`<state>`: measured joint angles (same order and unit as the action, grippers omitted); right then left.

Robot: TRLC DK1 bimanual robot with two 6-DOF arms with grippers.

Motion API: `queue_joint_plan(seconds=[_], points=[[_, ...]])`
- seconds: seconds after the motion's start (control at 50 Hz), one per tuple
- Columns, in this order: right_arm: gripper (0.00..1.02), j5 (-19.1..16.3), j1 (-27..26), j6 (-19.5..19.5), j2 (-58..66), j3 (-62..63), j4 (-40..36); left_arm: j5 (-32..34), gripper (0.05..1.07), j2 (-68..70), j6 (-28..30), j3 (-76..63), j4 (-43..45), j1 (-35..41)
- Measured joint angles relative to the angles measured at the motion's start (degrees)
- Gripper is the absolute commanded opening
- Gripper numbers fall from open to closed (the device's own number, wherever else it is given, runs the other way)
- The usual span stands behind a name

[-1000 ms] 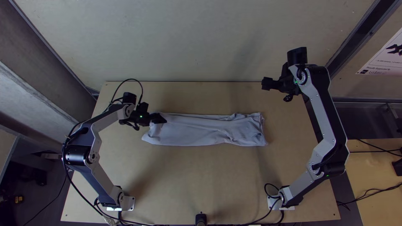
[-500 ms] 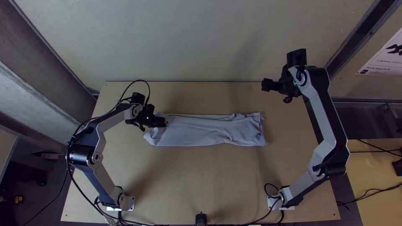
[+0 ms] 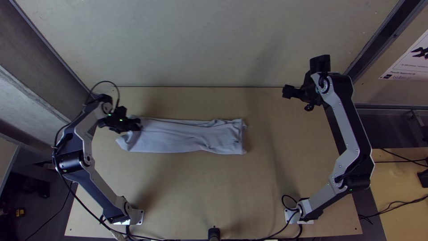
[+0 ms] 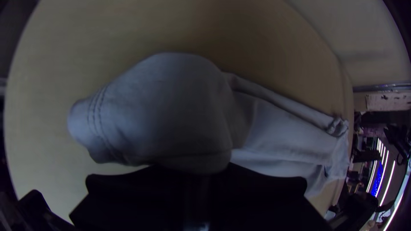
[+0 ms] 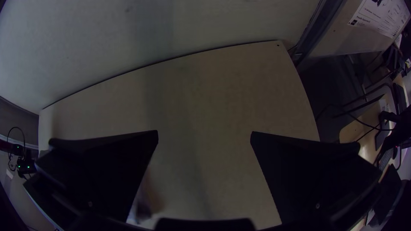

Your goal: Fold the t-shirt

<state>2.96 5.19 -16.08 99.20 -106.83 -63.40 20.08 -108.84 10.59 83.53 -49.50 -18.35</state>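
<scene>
While you have the t-shirt (image 3: 187,136) lying as a long narrow strip across the left and middle of the worktop (image 3: 200,192), nearer its far edge than its near one, your left hand (image 3: 139,125) is clenched on the cloth at its left end. Your left arm (image 3: 80,138) crosses the worktop's left edge and covers part of that end, with a cable (image 3: 105,81) looping above it. Your right arm (image 3: 345,120) stands along the right edge, its hand well apart from the t-shirt. Past the far edge you have a pale wall (image 3: 200,40), a printed sheet (image 3: 410,60) off to the right, and a short black post (image 3: 214,233) at the middle of the near edge. The left wrist view gives you rows of stitching (image 4: 99,117) on a rounded fold bulging by the closed fingers; the right wrist view shows you the right hand (image 5: 204,133) released, fingers wide apart; the top view gives you the strip's wrinkled right end.
</scene>
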Motion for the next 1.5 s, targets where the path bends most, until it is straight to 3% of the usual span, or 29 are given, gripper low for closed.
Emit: queue_joint_plan(seconds=[0.26,0.54,0.74,0.94,1.5], points=[[0.99,0.0,-1.16,0.0,0.0,0.31,1.36,-6.16,0.08,-3.54,7.19,10.82,-7.28,-9.64],[0.99,0.0,-1.22,0.0,0.0,0.31,2.58,-13.38,0.08,-3.98,9.86,22.77,-19.74,-10.32],[0.99,0.0,-2.16,0.02,0.0,0.31,2.58,-21.33,0.08,-3.58,8.9,31.78,-29.77,-2.56],[0.99,0.0,-3.26,0.02,0.0,0.31,2.56,-22.49,0.08,-1.9,5.62,35.47,-36.22,6.34],[0.99,0.0,-5.75,0.28,-1.4,5.33,4.15,-22.47,0.08,-1.14,-8.81,36.22,-37.68,31.98]])
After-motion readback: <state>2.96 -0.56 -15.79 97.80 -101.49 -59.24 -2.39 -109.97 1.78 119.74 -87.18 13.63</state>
